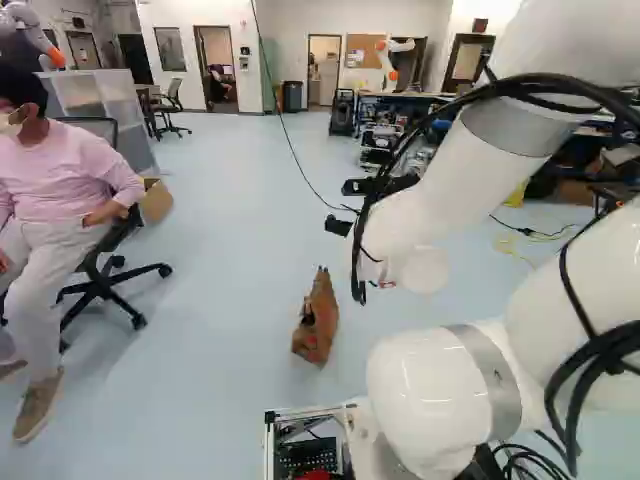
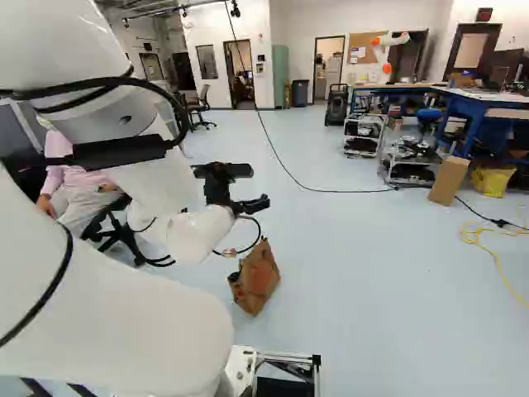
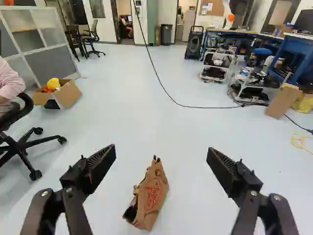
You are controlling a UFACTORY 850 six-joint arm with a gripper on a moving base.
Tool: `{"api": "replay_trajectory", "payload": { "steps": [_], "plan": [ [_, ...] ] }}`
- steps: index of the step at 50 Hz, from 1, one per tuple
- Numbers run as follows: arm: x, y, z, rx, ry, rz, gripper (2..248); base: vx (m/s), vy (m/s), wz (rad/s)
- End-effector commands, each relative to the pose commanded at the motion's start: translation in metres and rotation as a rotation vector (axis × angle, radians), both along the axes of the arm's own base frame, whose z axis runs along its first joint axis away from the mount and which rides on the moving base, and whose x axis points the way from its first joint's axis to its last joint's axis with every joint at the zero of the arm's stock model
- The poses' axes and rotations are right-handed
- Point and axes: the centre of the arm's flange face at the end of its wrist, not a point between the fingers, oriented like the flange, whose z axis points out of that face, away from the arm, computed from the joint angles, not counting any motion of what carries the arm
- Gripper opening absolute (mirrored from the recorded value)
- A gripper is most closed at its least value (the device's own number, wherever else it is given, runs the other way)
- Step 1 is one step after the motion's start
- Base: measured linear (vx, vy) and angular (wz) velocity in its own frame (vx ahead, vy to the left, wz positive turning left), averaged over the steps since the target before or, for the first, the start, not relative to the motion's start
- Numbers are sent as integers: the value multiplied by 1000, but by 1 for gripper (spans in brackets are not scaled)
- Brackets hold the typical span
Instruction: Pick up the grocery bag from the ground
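My gripper (image 2: 248, 187) is held out above the floor in the right base view, higher than the grocery bag (image 2: 255, 279). That brown paper bag stands on the pale floor, its top crumpled to a point. In the wrist view my gripper (image 3: 161, 164) is open, the dark fingers wide apart with nothing gripped. The bag (image 3: 152, 196) shows lower down between the two fingers, apart from both, with a dark opening on one side and a red print on its face. The left base view shows the bag (image 1: 317, 325) left of the arm.
An office chair (image 3: 24, 152) stands at the left, with an open cardboard box (image 3: 68, 94) beyond it. A black cable (image 3: 195, 106) crosses the floor ahead. Wheeled carts (image 2: 411, 161), a blue table and an upright cardboard piece (image 2: 448, 179) are at the right. Another robot (image 2: 388, 40) stands far back.
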Motion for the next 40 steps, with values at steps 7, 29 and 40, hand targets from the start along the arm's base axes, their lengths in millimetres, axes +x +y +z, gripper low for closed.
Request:
{"api": "replay_trajectory", "payload": {
  "steps": [7, 29, 40],
  "plan": [
    [0, 0, 0, 0, 0, 0, 247, 0, 0, 0],
    [7, 1, -1, 0, 25, 3, 247, 0, 0, 0],
    [15, 3, -4, 0, 88, 10, 247, 0, 0, 0]
  ]
}}
